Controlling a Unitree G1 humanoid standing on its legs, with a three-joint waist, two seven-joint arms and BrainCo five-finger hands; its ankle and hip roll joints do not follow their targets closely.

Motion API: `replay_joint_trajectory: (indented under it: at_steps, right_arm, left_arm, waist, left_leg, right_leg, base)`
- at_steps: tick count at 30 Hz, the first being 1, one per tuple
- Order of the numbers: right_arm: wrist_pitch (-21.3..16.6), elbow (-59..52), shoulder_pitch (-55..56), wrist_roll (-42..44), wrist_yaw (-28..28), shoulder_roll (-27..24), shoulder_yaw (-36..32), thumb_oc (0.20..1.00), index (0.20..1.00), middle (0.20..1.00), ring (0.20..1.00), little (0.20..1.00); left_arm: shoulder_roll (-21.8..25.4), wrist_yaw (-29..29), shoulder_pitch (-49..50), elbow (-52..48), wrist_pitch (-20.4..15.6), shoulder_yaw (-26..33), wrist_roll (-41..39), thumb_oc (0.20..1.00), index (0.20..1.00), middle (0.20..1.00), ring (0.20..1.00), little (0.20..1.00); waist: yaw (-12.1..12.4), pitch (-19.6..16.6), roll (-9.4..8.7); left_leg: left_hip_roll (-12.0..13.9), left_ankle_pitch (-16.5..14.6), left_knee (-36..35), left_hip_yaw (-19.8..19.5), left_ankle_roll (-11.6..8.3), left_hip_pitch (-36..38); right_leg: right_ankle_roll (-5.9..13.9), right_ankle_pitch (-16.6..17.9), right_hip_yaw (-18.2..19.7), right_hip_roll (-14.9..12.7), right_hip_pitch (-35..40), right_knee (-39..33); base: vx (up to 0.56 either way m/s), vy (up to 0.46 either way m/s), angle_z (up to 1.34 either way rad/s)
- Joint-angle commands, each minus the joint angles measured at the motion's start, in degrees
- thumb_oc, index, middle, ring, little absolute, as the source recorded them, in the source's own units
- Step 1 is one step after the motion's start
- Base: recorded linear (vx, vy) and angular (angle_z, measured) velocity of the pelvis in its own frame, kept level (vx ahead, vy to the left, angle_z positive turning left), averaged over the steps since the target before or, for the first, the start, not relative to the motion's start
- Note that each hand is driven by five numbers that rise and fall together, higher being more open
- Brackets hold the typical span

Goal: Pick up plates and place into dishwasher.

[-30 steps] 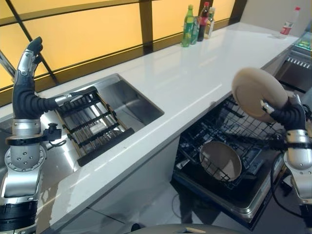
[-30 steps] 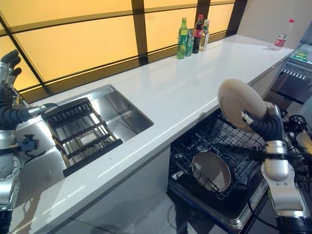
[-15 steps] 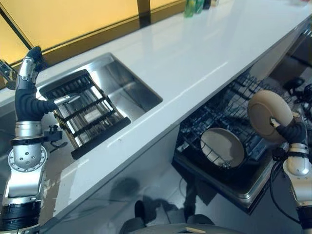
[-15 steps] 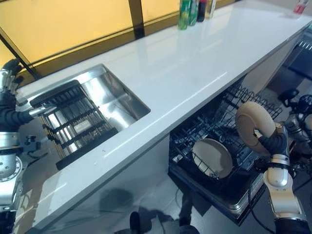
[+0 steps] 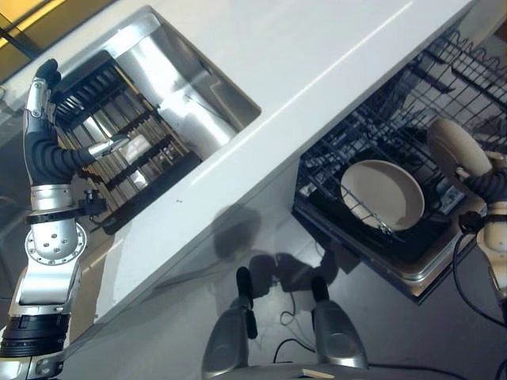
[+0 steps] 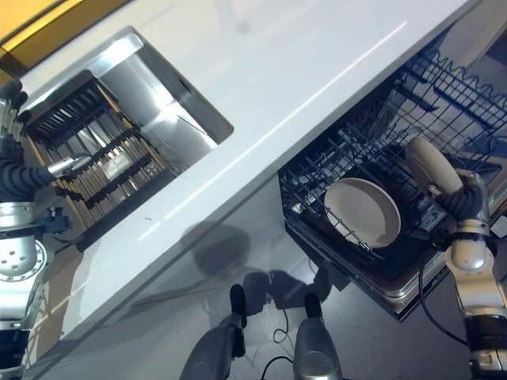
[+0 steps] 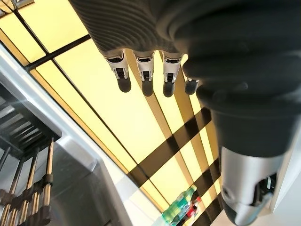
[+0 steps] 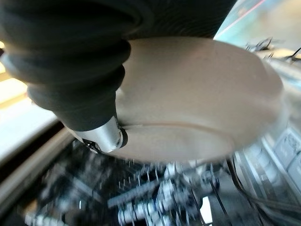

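My right hand is shut on a beige plate, held on edge over the right side of the open dishwasher's lower rack. The right wrist view shows the thumb pressed on that plate, with the rack wires below. A second beige plate stands tilted in the rack's front part, left of the held one. My left hand is raised with straight fingers above the sink's left edge, holding nothing.
A white counter runs over the dishwasher. The steel sink holds a dark drying rack. Bottles stand far off by the yellow window. The dishwasher door juts out low at the right.
The camera has tilted down, shifting the whole scene. My right hand has lowered the plate closer to the rack and turned it more edge-on. The left hand stays raised.
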Motion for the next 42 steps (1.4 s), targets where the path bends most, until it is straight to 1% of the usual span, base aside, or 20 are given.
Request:
replay_joint_trajectory:
  at_steps: [1, 4, 10, 14, 16, 20, 23, 27, 30, 36, 38, 41, 42]
  right_arm:
    - [-3.6, -0.3, -5.3, 3.2, 2.8, -4.7, 3.4, 0.200, 0.200, 0.200, 0.200, 0.200]
    - [-4.1, 1.4, -7.0, 3.8, 4.1, -5.1, 5.1, 0.200, 0.200, 0.200, 0.200, 0.200]
    - [-4.1, 4.7, -8.9, 3.9, 4.5, -6.0, 7.2, 0.200, 0.200, 0.200, 0.200, 0.200]
    - [-3.2, 6.8, -10.3, 2.3, 5.6, -6.0, 8.7, 0.200, 0.200, 0.200, 0.200, 0.200]
    - [-2.3, 8.9, -11.9, 1.8, 5.5, -6.7, 10.7, 0.200, 0.200, 0.200, 0.200, 0.200]
    - [-0.3, 14.5, -15.3, 0.9, 1.2, -7.5, 13.2, 0.200, 0.200, 0.200, 0.200, 0.200]
    - [3.4, 18.2, -17.3, -1.3, -2.5, -7.9, 14.3, 0.200, 0.200, 0.200, 0.200, 0.200]
    - [7.4, 19.9, -17.7, -2.0, -5.1, -7.8, 14.9, 0.200, 0.200, 0.200, 0.200, 0.200]
    - [9.0, 20.4, -18.1, -1.8, -6.1, -7.2, 15.0, 0.200, 0.200, 0.200, 0.200, 0.200]
    - [9.4, 23.6, -21.5, -0.4, -7.0, -7.0, 16.8, 0.200, 0.200, 0.200, 0.200, 0.200]
    - [10.0, 23.7, -21.5, 0.0, -8.1, -6.8, 16.7, 0.200, 0.200, 0.200, 0.200, 0.200]
    - [9.7, 24.5, -20.6, 0.1, -9.3, -6.0, 15.9, 0.200, 0.200, 0.200, 0.200, 0.200]
    - [9.6, 24.7, -20.4, 0.0, -9.5, -5.9, 15.7, 0.241, 0.241, 0.241, 0.241, 0.241]
  left_arm:
    - [0.5, 3.1, -5.2, 0.8, -1.4, -1.4, -1.0, 1.000, 1.000, 1.000, 1.000, 1.000]
    - [1.5, 3.6, -6.6, 1.1, -0.9, -2.1, -0.9, 1.000, 1.000, 1.000, 1.000, 1.000]
    - [3.4, 4.0, -8.6, 2.2, -0.5, -2.7, -1.2, 1.000, 1.000, 1.000, 1.000, 1.000]
    - [4.0, 3.7, -9.5, 2.4, -0.3, -2.8, -1.3, 1.000, 1.000, 1.000, 1.000, 1.000]
    - [4.5, 3.7, -10.7, 2.8, 0.0, -3.6, -1.4, 1.000, 1.000, 1.000, 1.000, 1.000]
    - [5.3, 4.2, -13.0, 3.7, 0.5, -5.1, -1.3, 1.000, 1.000, 1.000, 1.000, 1.000]
    - [5.9, 5.2, -13.5, 3.9, 0.4, -5.7, -1.6, 1.000, 1.000, 1.000, 1.000, 1.000]
    - [6.4, 6.1, -12.6, 2.9, 0.0, -5.6, -2.0, 1.000, 1.000, 1.000, 1.000, 1.000]
    - [6.3, 6.2, -12.9, 2.5, 0.1, -5.9, -1.7, 1.000, 1.000, 1.000, 1.000, 1.000]
    - [6.6, 7.0, -14.9, 2.7, 0.8, -7.4, -1.3, 1.000, 1.000, 1.000, 1.000, 1.000]
    - [6.6, 7.4, -14.8, 2.6, 0.7, -7.4, -1.3, 1.000, 1.000, 1.000, 1.000, 1.000]
    - [6.6, 7.7, -14.1, 2.3, 0.4, -7.2, -1.9, 1.000, 1.000, 1.000, 1.000, 1.000]
    - [6.6, 7.7, -14.0, 2.2, 0.2, -7.2, -2.0, 1.000, 1.000, 1.000, 1.000, 1.000]
  waist:
    - [0.0, -1.3, -1.35]
    - [0.3, -0.7, -1.54]
    - [0.7, 0.3, -1.57]
    - [1.1, 0.7, -1.36]
    - [1.4, 1.1, -1.15]
    - [1.7, 1.9, -0.59]
    - [1.9, 2.6, 0.09]
    - [2.2, 3.5, 0.96]
    - [2.2, 4.1, 1.29]
    - [2.2, 5.4, 2.33]
    - [2.1, 5.6, 2.61]
    - [2.1, 5.6, 2.92]
    - [2.1, 5.6, 2.96]
  left_leg:
    - [4.0, -5.9, 7.8, -2.5, -3.21, -0.2]
    - [4.2, -5.6, 7.8, -2.4, -3.19, -0.8]
    - [4.5, -5.4, 8.3, -2.6, -3.26, -2.1]
    - [4.2, -5.4, 8.6, -2.7, -3.18, -2.6]
    - [4.1, -5.2, 8.7, -2.7, -3.17, -3.0]
    - [4.0, -5.0, 8.6, -2.6, -3.11, -3.8]
    - [3.7, -4.8, 8.5, -2.6, -3.01, -4.4]
    - [3.3, -4.5, 8.5, -2.6, -2.76, -5.2]
    - [3.0, -4.4, 8.7, -2.7, -2.60, -5.8]
    - [2.8, -3.9, 8.4, -2.3, -2.39, -6.9]
    - [2.8, -3.8, 8.2, -2.2, -2.36, -7.0]
    - [2.5, -3.8, 7.7, -2.1, -2.25, -6.6]
    - [2.5, -3.8, 7.6, -1.9, -2.23, -6.5]
  right_leg:
    - [-1.18, 5.6, -1.4, 0.0, -3.3, -4.6]
    - [-1.45, 5.5, -1.7, 0.3, -3.7, -4.4]
    - [-1.70, 5.3, -2.6, 0.3, -4.6, -3.6]
    - [-1.78, 5.2, -2.9, 0.1, -4.9, -3.3]
    - [-1.75, 5.3, -3.0, -0.1, -5.1, -3.4]
    - [-1.67, 5.4, -3.2, -0.4, -5.7, -3.1]
    - [-1.62, 5.4, -3.3, -0.5, -6.4, -2.7]
    - [-1.55, 5.6, -3.3, -0.9, -7.2, -2.4]
    - [-1.45, 5.8, -3.4, -1.2, -7.8, -2.3]
    - [-1.26, 6.1, -3.3, -1.6, -9.3, -1.7]
    - [-1.17, 6.0, -3.2, -1.7, -9.7, -1.5]
    - [-1.12, 6.0, -3.2, -1.9, -9.6, -1.7]
    - [-1.07, 6.1, -3.2, -2.0, -9.6, -1.7]
  base:
    - [-0.05, -0.071, -0.01]
    - [-0.04, -0.084, -0.02]
    - [-0.03, -0.066, 0.08]
    - [-0.02, -0.044, 0.01]
    - [-0.04, -0.043, 0.00]
    - [-0.05, -0.043, 0.02]
    - [-0.05, -0.016, 0.06]
    - [-0.04, -0.016, 0.08]
    - [-0.04, -0.026, 0.05]
    - [-0.05, -0.002, 0.03]
    - [-0.02, 0.008, 0.00]
    - [0.00, 0.021, 0.00]
    - [0.00, 0.000, 0.00]
